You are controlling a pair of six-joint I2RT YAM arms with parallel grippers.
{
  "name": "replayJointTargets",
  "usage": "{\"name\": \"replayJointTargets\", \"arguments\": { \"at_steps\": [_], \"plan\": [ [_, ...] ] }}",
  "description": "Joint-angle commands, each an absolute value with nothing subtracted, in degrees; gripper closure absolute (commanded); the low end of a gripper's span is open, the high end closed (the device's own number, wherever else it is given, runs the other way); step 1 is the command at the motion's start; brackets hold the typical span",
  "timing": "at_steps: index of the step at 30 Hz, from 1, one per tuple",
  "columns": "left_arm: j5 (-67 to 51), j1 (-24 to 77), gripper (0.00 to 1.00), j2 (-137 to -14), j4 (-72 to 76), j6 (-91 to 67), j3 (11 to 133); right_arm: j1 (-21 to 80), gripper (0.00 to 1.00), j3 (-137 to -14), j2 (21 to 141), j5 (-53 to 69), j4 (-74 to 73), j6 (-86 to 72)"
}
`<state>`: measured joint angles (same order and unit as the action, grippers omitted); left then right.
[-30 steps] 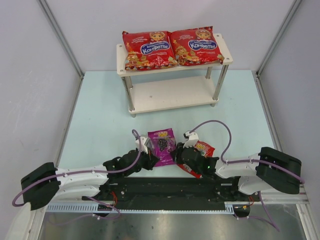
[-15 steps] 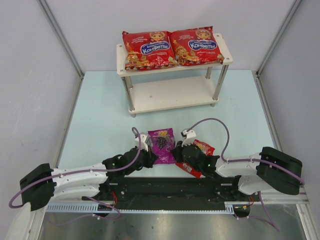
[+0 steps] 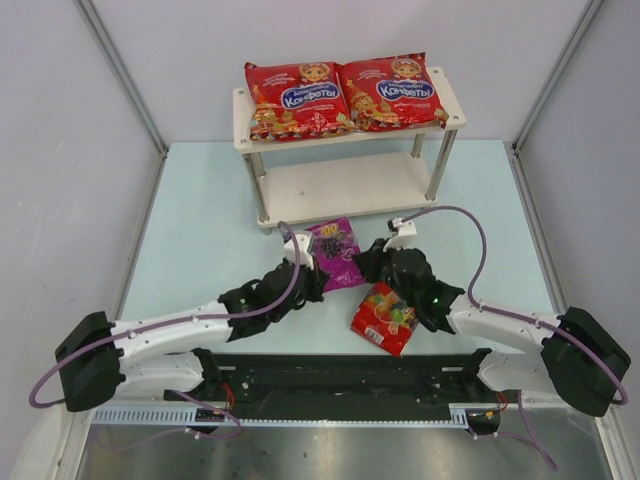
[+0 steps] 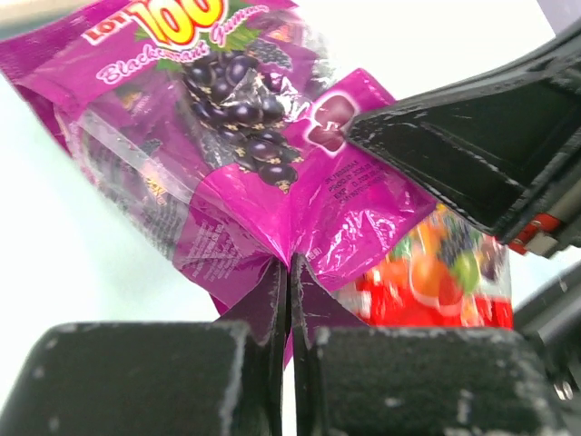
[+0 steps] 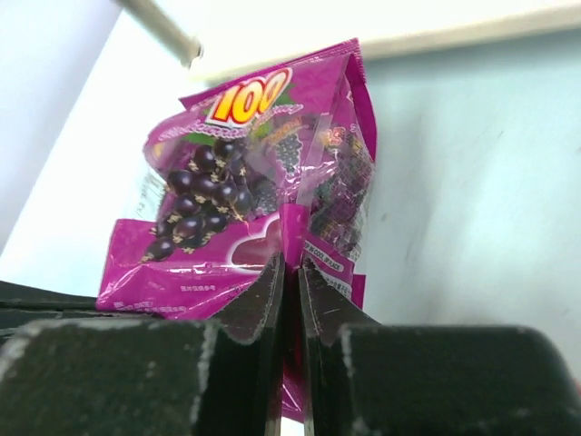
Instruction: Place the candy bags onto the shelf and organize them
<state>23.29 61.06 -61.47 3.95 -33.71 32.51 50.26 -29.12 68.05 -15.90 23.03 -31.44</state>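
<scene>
Both arms have reached forward since a second ago. They have carried the purple bag (image 3: 335,250) from near their bases to just in front of the shelf (image 3: 340,190). The small red bag (image 3: 385,318), partly covered by the right arm then, now lies in the open on the table (image 3: 200,230).

The left claw (image 4: 289,268) is pinched tight on one edge of the purple bag. The right claw (image 5: 290,263) is pinched tight on another edge of the same bag.

With two grips on one thin bag, the film could probably stretch, tear or slip free if the arms drift apart. The bag might also catch on the front edge of the lower board or on a post as it goes in.

The purple bag is glossy, crinkled film, soft and lumpy. The shelf has flat pale boards with rounded corners on slim metal posts. Two large red bags (image 3: 298,98) lie side by side, filling the top board.
</scene>
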Motion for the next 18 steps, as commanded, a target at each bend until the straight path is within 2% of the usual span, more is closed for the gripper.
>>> {"name": "replayJointTargets", "arguments": {
  "at_steps": [1,8,18],
  "plan": [
    [20.9,57.6,1.00,-65.6,11.2,-28.4,38.8,46.2,1.00,-32.6,69.3,-12.6,30.8,-29.7],
    [15.0,48.8,1.00,-74.4,13.6,-22.9,46.7,39.4,1.00,-35.5,77.0,-7.6,39.8,-30.1],
    [11.4,44.1,1.00,-81.6,12.3,-18.5,55.1,34.1,1.00,-41.6,84.9,-3.0,45.4,-30.6]
  ]
}}
